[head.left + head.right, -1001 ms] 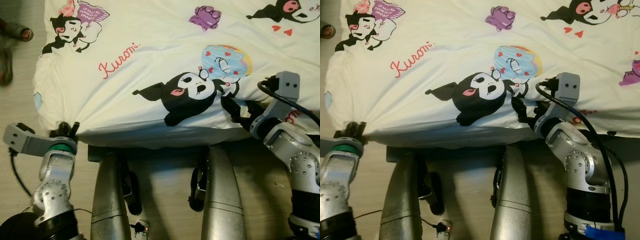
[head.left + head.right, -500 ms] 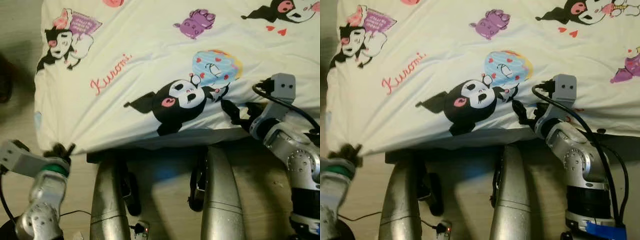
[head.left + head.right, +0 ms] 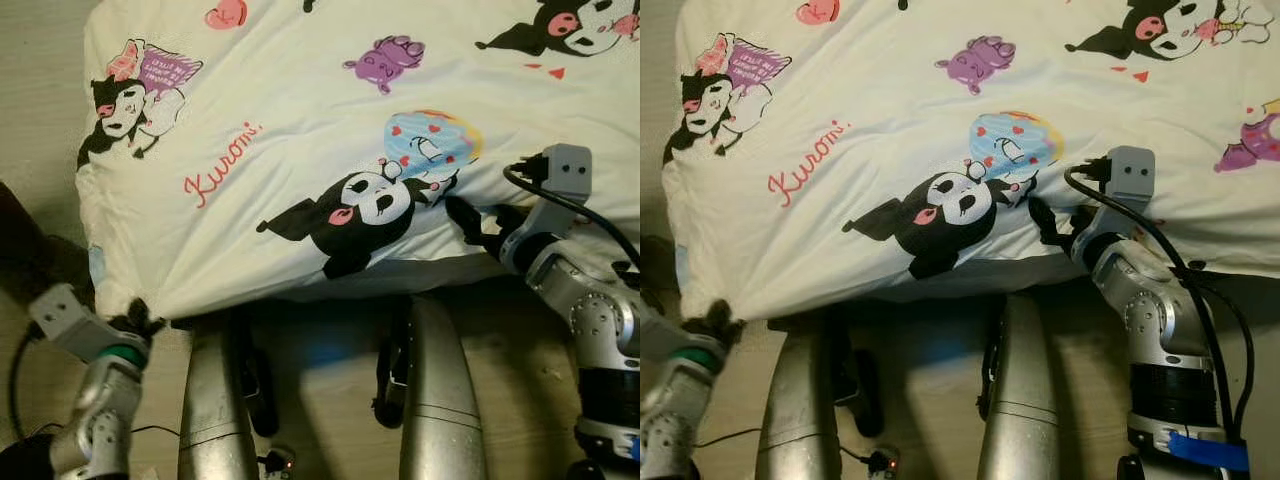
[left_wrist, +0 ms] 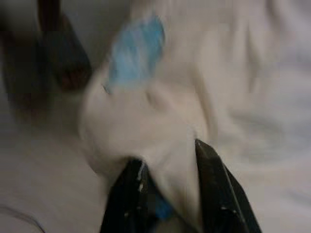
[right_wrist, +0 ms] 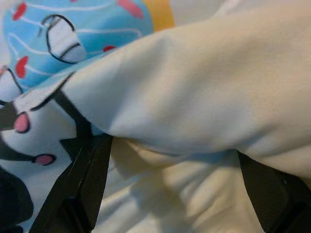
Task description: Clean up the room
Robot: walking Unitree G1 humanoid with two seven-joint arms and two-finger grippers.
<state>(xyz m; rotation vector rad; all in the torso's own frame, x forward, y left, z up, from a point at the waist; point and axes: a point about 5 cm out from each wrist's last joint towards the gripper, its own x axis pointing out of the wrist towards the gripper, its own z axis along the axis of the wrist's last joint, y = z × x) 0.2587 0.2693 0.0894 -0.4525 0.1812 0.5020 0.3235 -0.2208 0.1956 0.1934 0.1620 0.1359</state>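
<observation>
A cream blanket printed with cartoon figures and the word "Kuromi" lies spread in front of me. Its near edge hangs above my legs. My left gripper is shut on the blanket's near left corner, and the cloth runs taut from there. In the left wrist view the black fingers pinch a bunch of cream cloth with a blue patch. My right gripper is open at the near edge, just right of the black cartoon figure. In the right wrist view a thick fold sits between the fingers.
My two silver legs stand on the wooden floor right under the blanket's edge. A dark shape lies on the floor at the left. A black cable loops over my right wrist.
My left gripper has moved down and back toward me with the corner, and the blanket has slid nearer. The right gripper has held its place on the edge.
</observation>
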